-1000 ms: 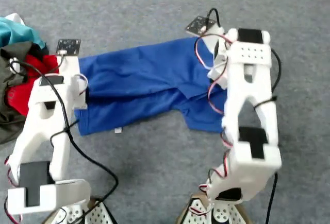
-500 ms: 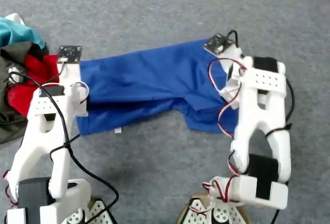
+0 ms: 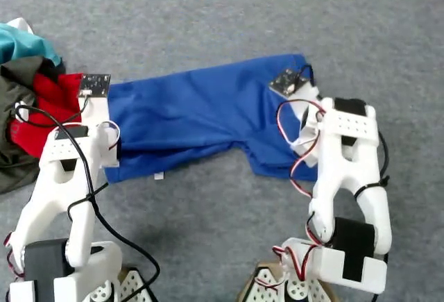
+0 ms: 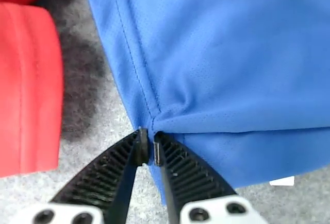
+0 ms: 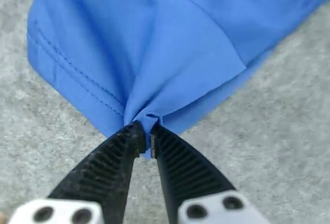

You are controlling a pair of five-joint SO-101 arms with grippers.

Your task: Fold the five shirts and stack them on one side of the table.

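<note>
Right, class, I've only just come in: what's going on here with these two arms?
One blue fabric shirt lies spread across the grey felt-covered table, held at both ends. The left gripper is shut on its stitched edge at one end. The right gripper is shut on a bunched fold at the other. A crumpled heap of red, teal and dark garments lies near the left gripper's end, not yet folded.

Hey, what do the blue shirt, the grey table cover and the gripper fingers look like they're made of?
Blue shirt: thin matte sports knit, probably polyester; a fine mesh texture and stitched hem show. Table cover: grey felt or low carpet, judging by its fuzzy, speckled surface. Fingers of the right gripper: black hard plastic, it seems, with ribbed inner faces.
</note>
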